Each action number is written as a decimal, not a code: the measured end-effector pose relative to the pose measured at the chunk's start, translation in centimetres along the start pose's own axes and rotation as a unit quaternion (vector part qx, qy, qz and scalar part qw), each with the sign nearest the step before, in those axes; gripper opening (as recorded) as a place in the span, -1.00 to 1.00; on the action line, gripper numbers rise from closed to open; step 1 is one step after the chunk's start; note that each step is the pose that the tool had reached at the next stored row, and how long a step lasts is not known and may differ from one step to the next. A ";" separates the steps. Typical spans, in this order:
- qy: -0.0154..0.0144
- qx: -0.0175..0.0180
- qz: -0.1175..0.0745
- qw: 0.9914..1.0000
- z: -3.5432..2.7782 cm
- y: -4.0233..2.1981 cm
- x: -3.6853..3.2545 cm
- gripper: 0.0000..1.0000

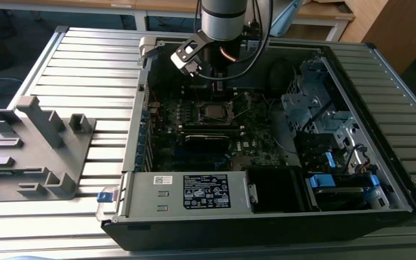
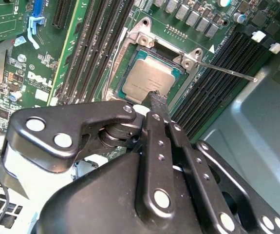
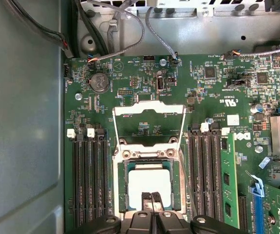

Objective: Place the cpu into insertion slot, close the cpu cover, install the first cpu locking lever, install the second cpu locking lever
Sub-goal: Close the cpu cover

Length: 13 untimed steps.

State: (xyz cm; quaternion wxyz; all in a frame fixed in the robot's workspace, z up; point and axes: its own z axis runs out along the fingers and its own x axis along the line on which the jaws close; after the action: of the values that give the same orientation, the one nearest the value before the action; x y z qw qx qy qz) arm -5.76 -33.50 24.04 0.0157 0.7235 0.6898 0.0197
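The cpu (image 2: 147, 78) lies flat in the socket on the green motherboard, its pale metal top facing up; it also shows in the first wrist view (image 3: 149, 178). My gripper (image 2: 157, 99) hangs just above the chip's near edge, its thin fingertips pressed together with nothing between them, also seen in the first wrist view (image 3: 153, 199). The cpu cover (image 3: 149, 110), a silvery frame, stands swung open beyond the socket. One thin locking lever (image 2: 227, 71) sticks out unlatched over the memory slots. In the exterior view the arm (image 1: 222, 21) reaches down over the socket (image 1: 212, 111).
Black memory slots (image 3: 88, 180) flank the socket on both sides. The open computer case (image 1: 266, 216) has tall metal walls, a power supply (image 1: 193, 192) at the front and drive bays (image 1: 324, 119) on the exterior view's right. A grey fixture (image 1: 38, 146) stands outside on the slatted table.
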 end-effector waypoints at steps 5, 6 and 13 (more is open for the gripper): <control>0.000 0.001 0.000 1.000 -0.05 0.00 0.00 -0.80; 0.000 0.001 0.000 1.000 -0.05 0.00 0.00 -0.80; 0.000 0.001 0.000 1.000 -0.31 0.01 0.00 -0.80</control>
State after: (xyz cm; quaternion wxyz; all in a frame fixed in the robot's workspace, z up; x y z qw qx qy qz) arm -5.76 -33.50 24.34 0.0150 0.7235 0.6899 0.0190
